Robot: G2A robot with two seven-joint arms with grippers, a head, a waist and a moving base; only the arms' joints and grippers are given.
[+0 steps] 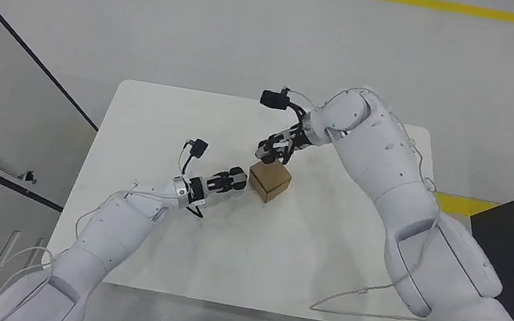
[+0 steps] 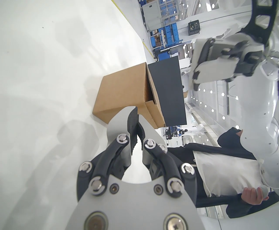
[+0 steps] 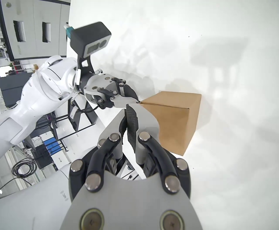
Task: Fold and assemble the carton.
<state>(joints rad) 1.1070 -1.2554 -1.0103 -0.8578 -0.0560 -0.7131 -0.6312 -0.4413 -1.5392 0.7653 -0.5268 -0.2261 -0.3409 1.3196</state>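
Noting the left gripper point(image 2: 136, 113) first: fingers pressed together, black pads point(image 2: 132, 122) face to face, nothing between them. Tips sit at one corner of the carton point(image 2: 124, 91). The right wrist view puts them right on that corner. Touching or just short of it, cannot tell.

Right gripper point(image 3: 131, 109): fingers also pressed together, nothing pinched. From the top view it hangs just beyond the carton's far side, on the side away from the robot. The left wrist view shows it raised off the table and apart from the cardboard.

Carton: plain brown, squared up into a small cube, standing on its base. It lies between the two grippers, with the left one at its near-left corner and the right one behind it. On its upper side one flap end sits slightly sunk, with a dark gap beside it. The other faces look flat and closed.

Table point(image 1: 192, 120): white top. The carton stands near its middle, a little toward the far edge.
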